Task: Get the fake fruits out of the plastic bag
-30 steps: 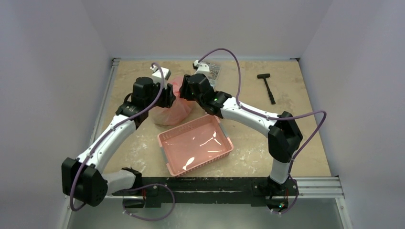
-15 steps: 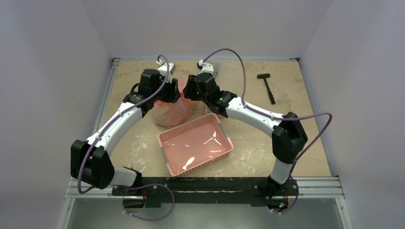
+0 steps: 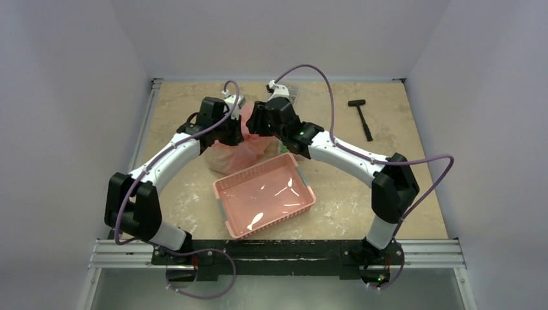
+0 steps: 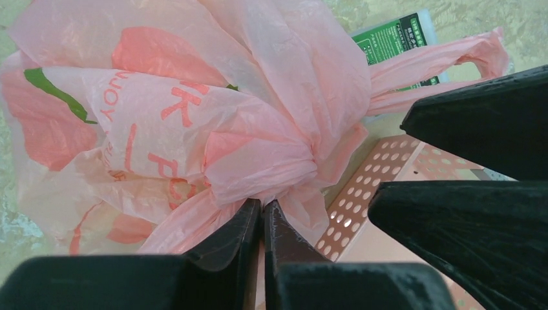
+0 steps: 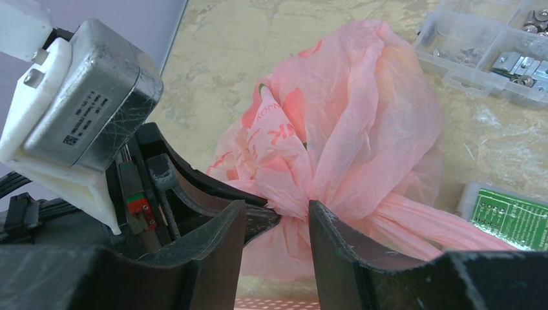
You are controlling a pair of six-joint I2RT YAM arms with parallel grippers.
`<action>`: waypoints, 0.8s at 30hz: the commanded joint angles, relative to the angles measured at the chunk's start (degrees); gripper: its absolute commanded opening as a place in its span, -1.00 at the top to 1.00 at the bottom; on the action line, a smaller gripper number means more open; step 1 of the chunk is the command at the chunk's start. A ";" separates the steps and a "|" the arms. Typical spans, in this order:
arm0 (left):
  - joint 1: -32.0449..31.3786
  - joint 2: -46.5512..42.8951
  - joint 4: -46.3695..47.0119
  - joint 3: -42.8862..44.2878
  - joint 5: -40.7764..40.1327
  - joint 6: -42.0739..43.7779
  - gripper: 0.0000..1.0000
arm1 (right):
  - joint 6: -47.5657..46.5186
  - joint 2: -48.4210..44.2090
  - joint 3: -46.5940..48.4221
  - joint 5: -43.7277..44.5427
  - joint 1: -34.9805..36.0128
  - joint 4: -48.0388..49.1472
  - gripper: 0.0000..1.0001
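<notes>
The plastic bag (image 3: 234, 154) sits on the table just beyond the far left corner of the pink latticed basket (image 3: 223, 210), close to that corner; whether they touch I cannot tell. It is bunched into a rounded bundle, its top gathered into a twisted neck, with its loop handles trailing off toward the basket's far side. The film is pink with red lettering and a green leaf mark. The fake fruits are inside it and cannot be made out one by one through the crinkled film.

Both arms reach past the basket and meet over the bag's neck. The left gripper (image 4: 262, 210) comes in from the basket's left, and its jaws are pressed almost together, pinching a fold of plastic at the base of the neck. In the right wrist view its dark tip shows against the same knot (image 5: 294, 206).

The right gripper (image 5: 276, 216) comes in from the basket's right. Its jaws stand apart above and short of the neck, with nothing between them. Its fingers (image 4: 478, 129) loom large in the left wrist view, above the basket's perforated wall (image 4: 368, 206).

A green-labelled packet (image 5: 510, 216) lies beyond the basket's far edge, beside the bag's handles. A clear compartment box of small metal parts (image 5: 491, 51) lies farther beyond it. A black hammer (image 3: 362, 119) lies well apart, beyond the basket's right side
</notes>
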 commanded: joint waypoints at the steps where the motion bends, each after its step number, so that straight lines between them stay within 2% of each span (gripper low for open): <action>1: -0.34 -1.50 -0.10 2.29 2.17 1.17 0.97 | -0.23 -0.80 0.68 -1.58 -0.25 -0.59 0.18; 13: 0.39 -4.65 0.76 2.07 5.81 1.05 1.00 | -0.56 2.98 1.22 -1.59 -0.25 -1.33 0.16; 14: 0.67 -4.89 1.06 1.96 6.37 0.93 1.00 | -1.07 3.43 1.46 -1.52 -0.24 -1.33 0.13; 17: 0.97 -5.33 1.15 1.78 6.90 1.00 1.00 | -4.14 4.34 1.82 -0.05 0.24 -0.18 -0.19; 18: 1.04 -5.36 1.15 1.76 6.85 1.02 1.00 | -4.26 4.58 1.67 0.44 0.28 0.05 -0.21; 23: 1.49 -5.71 1.17 1.76 7.38 0.85 1.00 | -3.36 4.94 0.53 5.31 0.28 0.64 -0.17; 24: 1.51 -5.75 1.22 1.69 7.41 0.96 1.00 | -3.58 4.65 -0.37 5.52 0.28 1.86 -0.06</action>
